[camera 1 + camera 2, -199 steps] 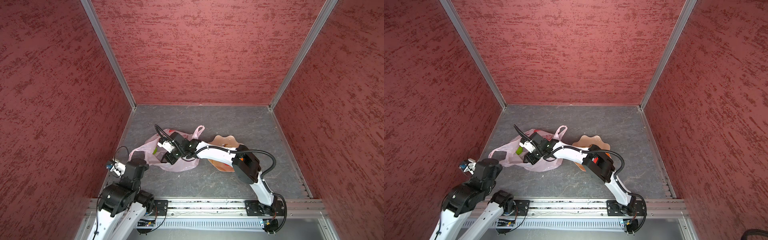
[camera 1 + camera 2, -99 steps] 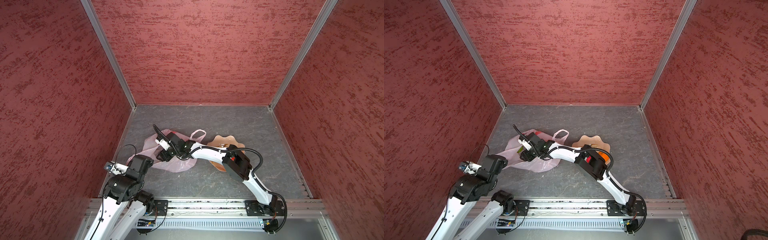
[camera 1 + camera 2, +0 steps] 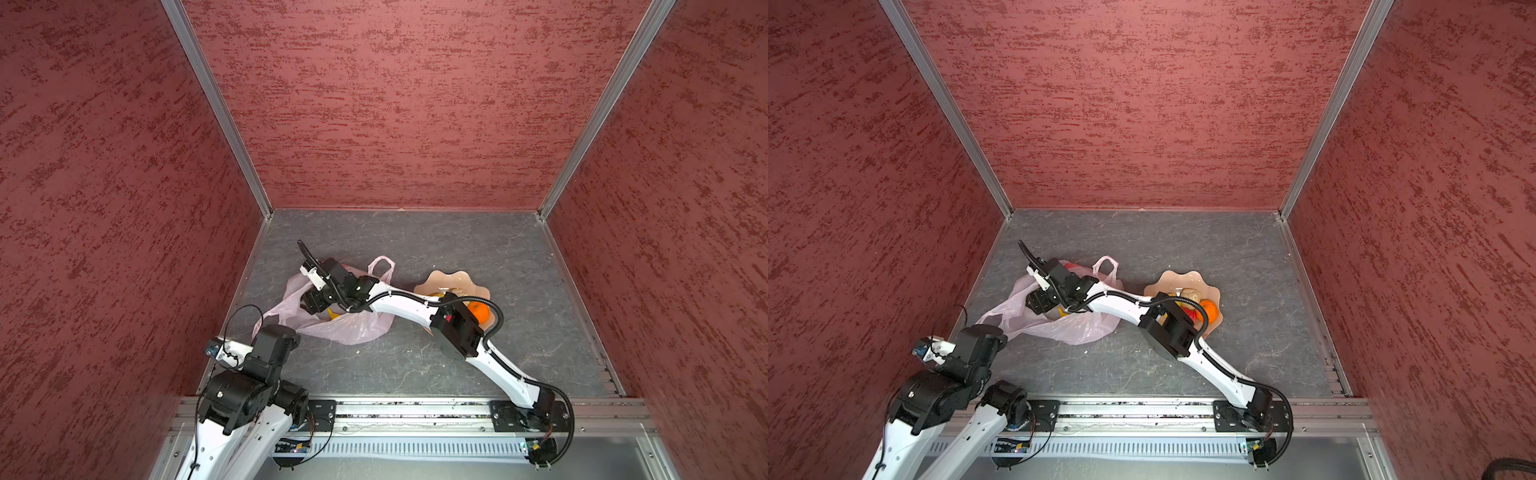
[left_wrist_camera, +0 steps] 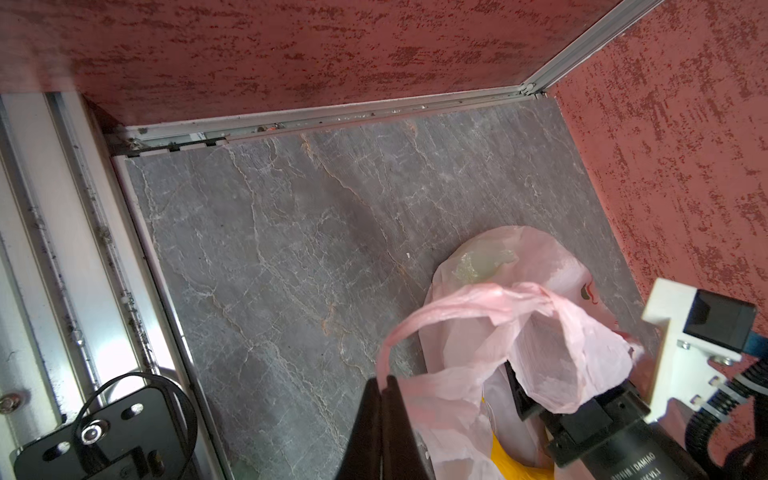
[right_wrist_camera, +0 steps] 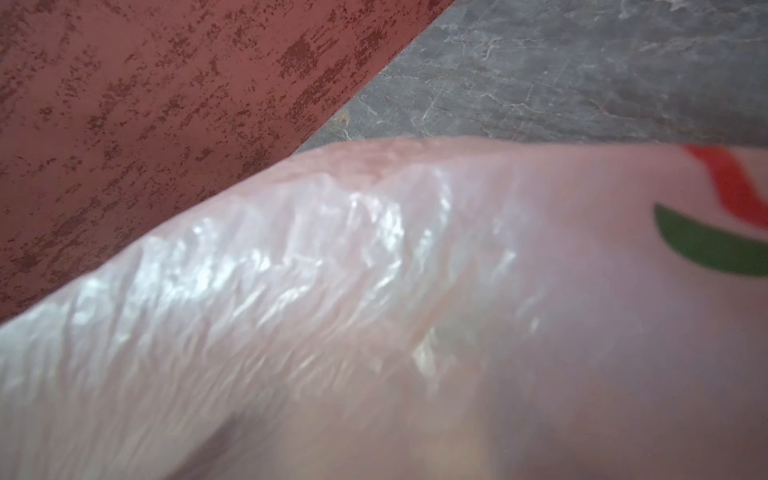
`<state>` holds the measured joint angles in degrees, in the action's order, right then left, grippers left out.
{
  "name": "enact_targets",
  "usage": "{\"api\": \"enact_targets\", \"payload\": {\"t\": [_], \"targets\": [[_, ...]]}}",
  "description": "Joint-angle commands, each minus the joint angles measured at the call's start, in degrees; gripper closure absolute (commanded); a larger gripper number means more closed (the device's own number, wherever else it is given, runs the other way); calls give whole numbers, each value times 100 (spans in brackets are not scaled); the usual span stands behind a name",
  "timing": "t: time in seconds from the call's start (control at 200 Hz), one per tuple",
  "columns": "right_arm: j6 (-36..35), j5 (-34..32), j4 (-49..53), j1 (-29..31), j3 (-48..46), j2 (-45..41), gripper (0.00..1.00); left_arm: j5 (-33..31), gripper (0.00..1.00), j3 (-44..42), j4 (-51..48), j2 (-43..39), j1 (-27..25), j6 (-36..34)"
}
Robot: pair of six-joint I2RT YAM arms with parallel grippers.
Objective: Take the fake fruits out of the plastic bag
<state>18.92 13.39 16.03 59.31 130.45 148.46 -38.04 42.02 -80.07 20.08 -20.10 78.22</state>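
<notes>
The left pincer is clamped tight on the plastic bag, which lies on the bench beside the dish; the right pincer sits in its mouth beside a yellow fruit, its spread impossible to tell

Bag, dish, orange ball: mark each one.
bag [image 3: 357, 329]: in a top view, on its crumpled near side.
dish [image 3: 451, 277]: in a top view, on its bare far rim.
orange ball [image 3: 1211, 311]: in a top view, on its visible top.
</notes>
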Motion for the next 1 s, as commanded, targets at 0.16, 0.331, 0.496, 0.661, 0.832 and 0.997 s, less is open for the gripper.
{"api": "enact_targets", "payload": {"t": [0.16,0.331,0.496,0.661,0.832,0.997], "targets": [[668,-413,26,-120,376,304,25,181,100,-80,-106,-259,-3,-6],[1028,-303,-136,-200,371,367,28,217,100,-95,-71,-233,-3,-36],[1148,-232,-252,-227,380,360,32,219,100,-90,-59,-241,1,-61],[1258,-171,-363,-249,367,376,34,258,100,-84,-43,-241,-3,-91],[1369,-62,-460,-288,386,450,34,403,100,-105,-9,-258,-3,-97],[1415,119,-431,-295,585,601,33,705,100,-265,194,-346,1,-89]]}}
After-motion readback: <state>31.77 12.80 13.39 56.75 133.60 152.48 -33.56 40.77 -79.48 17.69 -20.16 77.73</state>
